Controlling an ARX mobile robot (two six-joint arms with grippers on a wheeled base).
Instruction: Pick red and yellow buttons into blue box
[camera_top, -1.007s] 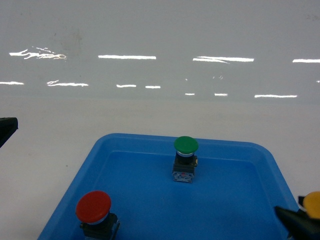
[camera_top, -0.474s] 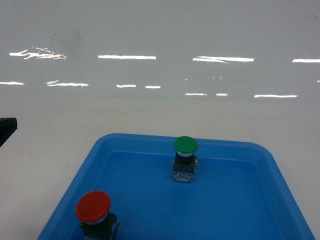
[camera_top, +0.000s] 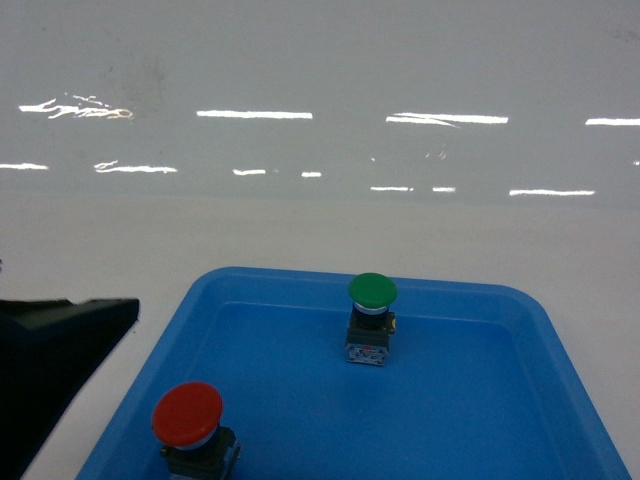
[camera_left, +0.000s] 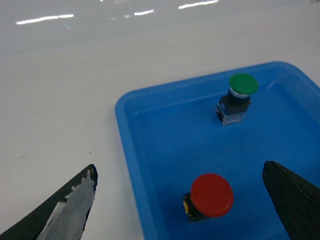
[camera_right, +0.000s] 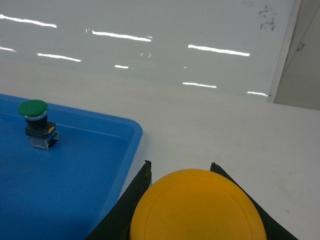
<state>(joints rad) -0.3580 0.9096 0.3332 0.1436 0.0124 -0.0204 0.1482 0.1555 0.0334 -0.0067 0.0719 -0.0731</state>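
The right gripper (camera_right: 195, 210) is clamped on the yellow button (camera_right: 197, 206), whose domed cap fills the bottom of the right wrist view with a dark finger showing on either side of it; it is held above the white desk (camera_right: 225, 130), just beyond the right edge of the shallow blue tray (camera_right: 131, 131). The left gripper (camera_left: 185, 200) is spread wide with nothing between its fingers, poised over the near left part of the tray, and the red button (camera_left: 212, 195) sits upright on the tray floor between its two fingertips in the left wrist view. In the head view the red button (camera_top: 187, 415) stands near the tray's near left corner, while the green button (camera_top: 371, 292) stands by the far edge and is no part of the job. The blue box appears in none of the views, so its place cannot be told. The work seems to stand midway: the yellow button is in hand and awaiting carriage, the red one not yet gripped. The next move probably calls for the left gripper to descend and straddle the red cap or its black body squarely, keeping clear of the tray's left wall, while the right arm bears its load to the box.
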